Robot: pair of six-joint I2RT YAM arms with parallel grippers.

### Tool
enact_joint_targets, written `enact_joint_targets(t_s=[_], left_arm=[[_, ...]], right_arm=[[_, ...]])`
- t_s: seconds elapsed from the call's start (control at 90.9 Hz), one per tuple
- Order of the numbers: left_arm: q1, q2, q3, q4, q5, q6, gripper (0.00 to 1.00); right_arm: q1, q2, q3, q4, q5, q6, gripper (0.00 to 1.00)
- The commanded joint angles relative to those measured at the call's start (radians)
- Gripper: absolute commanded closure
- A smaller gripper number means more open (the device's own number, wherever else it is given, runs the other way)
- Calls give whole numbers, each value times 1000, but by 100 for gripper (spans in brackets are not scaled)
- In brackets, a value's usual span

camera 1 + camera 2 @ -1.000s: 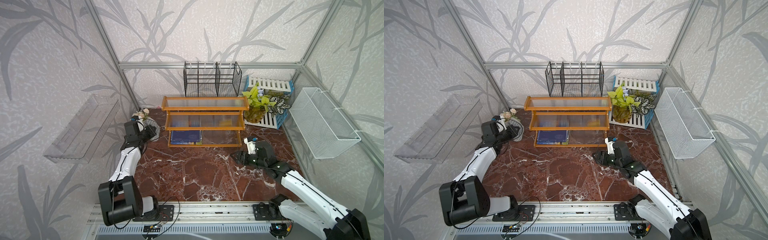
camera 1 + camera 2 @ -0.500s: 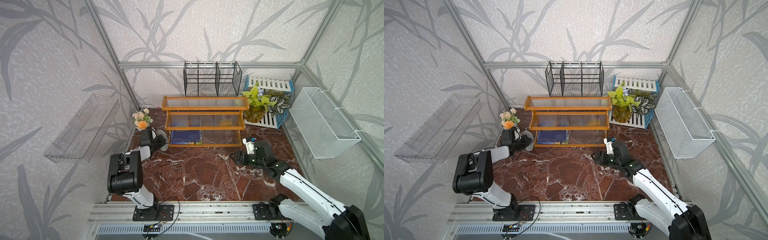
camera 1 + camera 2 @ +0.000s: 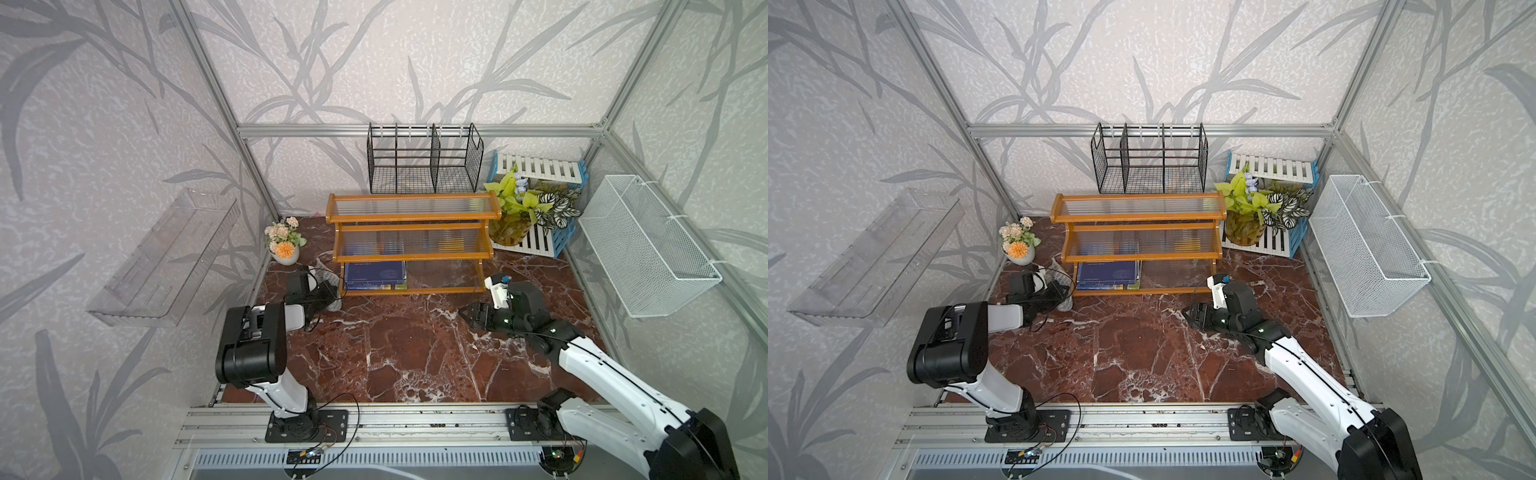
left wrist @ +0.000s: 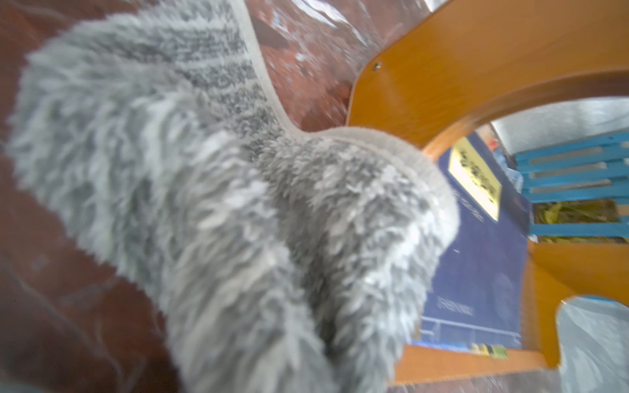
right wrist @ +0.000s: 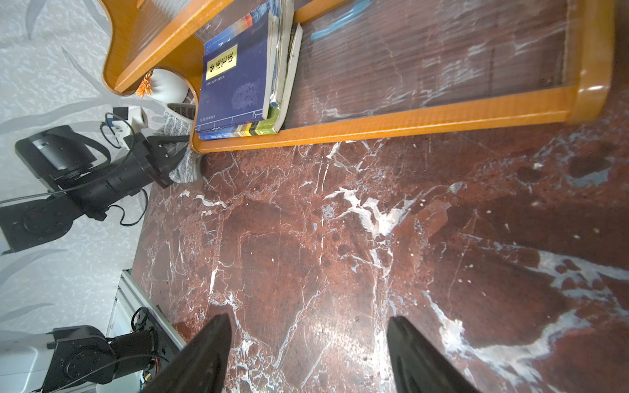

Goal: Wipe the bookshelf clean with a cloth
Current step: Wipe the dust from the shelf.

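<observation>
Where the pot of flowers [image 3: 284,249] stands by the left wall, the left gripper [image 3: 328,291] lies low just in front of it, its fingers pressed together on the cloth [image 3: 335,305]. This pinch leaves the loose grey pile hanging ahead of the jaws as a wiping pad. The cloth sits at the left end of the bookshelf [image 3: 415,216], against or just beside the front corner of its bottom tier; the left wrist view, mostly filled with fluff, does not settle whether they touch. That spot suits, I judge, a sweep starting at the side panel or the lowest board, where a stack of books [image 3: 376,274] covers the left part and would need working around. Further right, the right gripper [image 5: 308,321] hovers over the marble floor [image 3: 415,353] before the shelf's right end, fingers spread and empty, seemingly kept clear of the wiping path.
</observation>
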Motion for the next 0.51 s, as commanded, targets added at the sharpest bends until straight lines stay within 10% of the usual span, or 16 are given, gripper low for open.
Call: enact_joint_targets(t_s=[0.0, 0.495], left_arm=[[-27, -99, -25, -46, 60, -11, 95], [-148, -627, -91, -503, -262, -7, 92]], right_arm=[[-4, -9, 30, -17, -23, -2, 23], [0, -146, 72, -170, 67, 6, 23]])
